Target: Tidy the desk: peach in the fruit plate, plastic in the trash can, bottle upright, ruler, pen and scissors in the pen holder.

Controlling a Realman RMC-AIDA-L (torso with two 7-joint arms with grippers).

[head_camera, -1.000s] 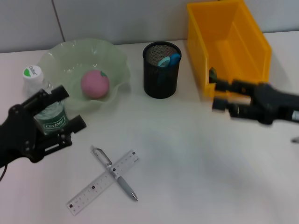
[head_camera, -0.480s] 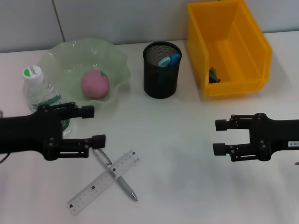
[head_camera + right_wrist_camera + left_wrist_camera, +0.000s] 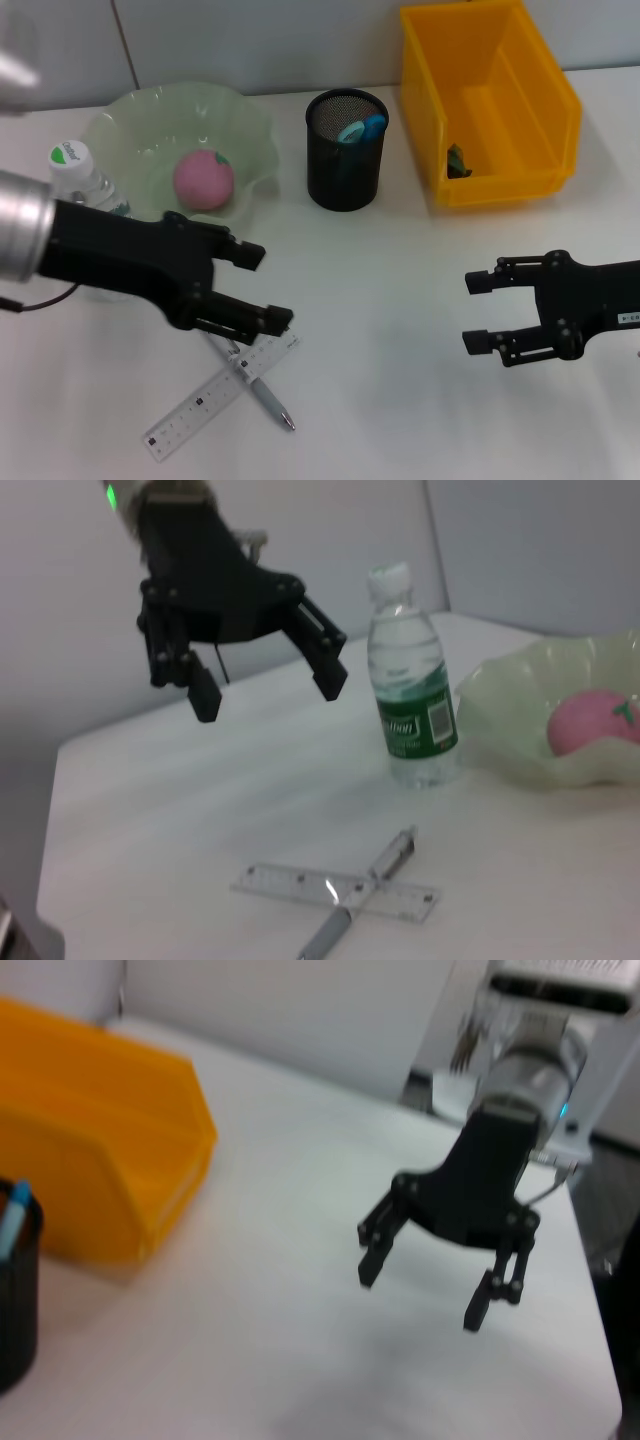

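A pink peach [image 3: 204, 180] lies in the pale green fruit plate [image 3: 130, 125]. The bottle [image 3: 74, 168] stands upright beside the plate, partly behind my left arm. The clear ruler [image 3: 195, 408] and silver pen [image 3: 262, 392] lie crossed on the desk. My left gripper [image 3: 270, 287] hangs open high above their far ends. Blue scissors handles [image 3: 362, 128] stick out of the black mesh pen holder [image 3: 345, 165]. A scrap of plastic [image 3: 456, 160] lies in the yellow trash can [image 3: 545, 110]. My right gripper [image 3: 469, 312] is open over bare desk, holding nothing.
The right wrist view shows the left gripper [image 3: 268, 695] open above the desk, with the bottle [image 3: 412, 710] farther off, the ruler [image 3: 335, 890] and pen [image 3: 372, 885] lower down. The left wrist view shows the right gripper [image 3: 421, 1293] past the yellow bin [image 3: 100, 1190].
My left gripper has swung right from beside the bottle, ending over the ruler and pen. My right gripper came back from the yellow bin and now holds almost still.
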